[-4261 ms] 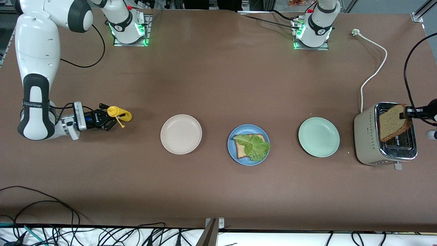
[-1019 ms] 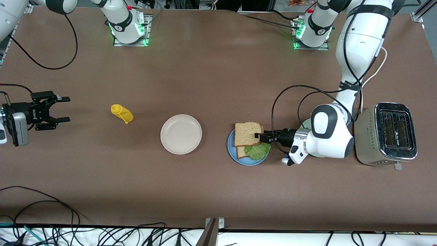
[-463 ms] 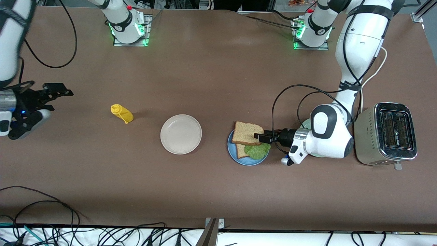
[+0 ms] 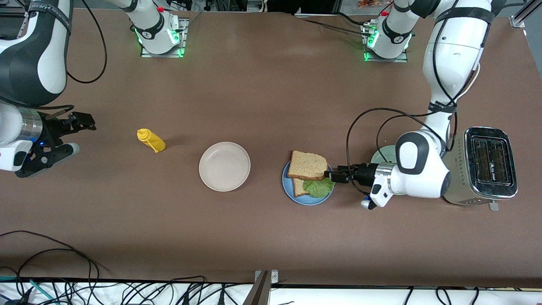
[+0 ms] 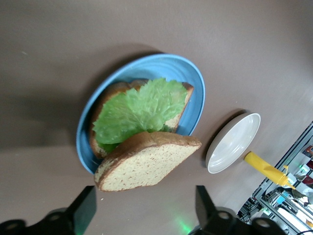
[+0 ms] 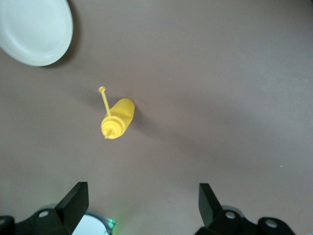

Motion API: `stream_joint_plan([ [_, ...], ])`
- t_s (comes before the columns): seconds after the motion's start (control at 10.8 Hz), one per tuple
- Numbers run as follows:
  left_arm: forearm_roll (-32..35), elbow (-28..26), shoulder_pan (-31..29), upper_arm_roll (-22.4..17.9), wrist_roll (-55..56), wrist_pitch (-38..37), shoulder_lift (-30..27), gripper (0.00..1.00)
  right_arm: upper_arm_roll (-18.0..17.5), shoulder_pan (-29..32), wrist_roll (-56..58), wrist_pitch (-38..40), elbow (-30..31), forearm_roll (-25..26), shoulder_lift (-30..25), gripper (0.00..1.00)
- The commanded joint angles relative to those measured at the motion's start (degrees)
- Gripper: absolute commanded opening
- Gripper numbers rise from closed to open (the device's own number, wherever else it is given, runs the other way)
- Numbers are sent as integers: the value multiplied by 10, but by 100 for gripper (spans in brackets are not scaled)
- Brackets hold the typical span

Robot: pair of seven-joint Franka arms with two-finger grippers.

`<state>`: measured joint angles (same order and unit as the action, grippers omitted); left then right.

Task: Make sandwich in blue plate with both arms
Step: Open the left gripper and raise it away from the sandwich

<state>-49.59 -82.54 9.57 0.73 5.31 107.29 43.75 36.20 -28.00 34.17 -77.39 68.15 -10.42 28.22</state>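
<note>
Brown tabletop (image 4: pixel 271 97), cables along its near edge. Sandwich (image 4: pixel 308 171) sits on blue plate (image 4: pixel 292 192), top slice skewed. Left gripper (image 4: pixel 331 174) spread, just beside the plate, grasping nothing. Right gripper (image 6: pixel 142 208) spread, empty, waiting over the table near yellow bottle (image 4: pixel 151 140).

Green plate (image 4: pixel 380 155) mostly hidden under left arm — bottom bread slice (image 4: pixel 299 187) half covered.
</note>
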Motion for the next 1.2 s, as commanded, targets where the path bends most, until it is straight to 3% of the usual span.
stream_joint_plan([
  [0.0, 42, -1, -9, -6, -1, -38, -45, 100, 0, -62, -77, -120, 179, 52, -114, 100],
  [0.37, 217, -4, -26, 3, -1, -40, -103, 100, -8, -93, -188, -228, 301, 86, -193, 100],
  [0.74, 339, -24, -56, 0, 1, -40, -246, 100, -35, -97, -256, -225, 280, 87, -202, 100],
  [1.11, 414, -117, -54, -2, 5, -54, -397, 100, -30, -94, -256, -223, 268, 87, -197, 100],
])
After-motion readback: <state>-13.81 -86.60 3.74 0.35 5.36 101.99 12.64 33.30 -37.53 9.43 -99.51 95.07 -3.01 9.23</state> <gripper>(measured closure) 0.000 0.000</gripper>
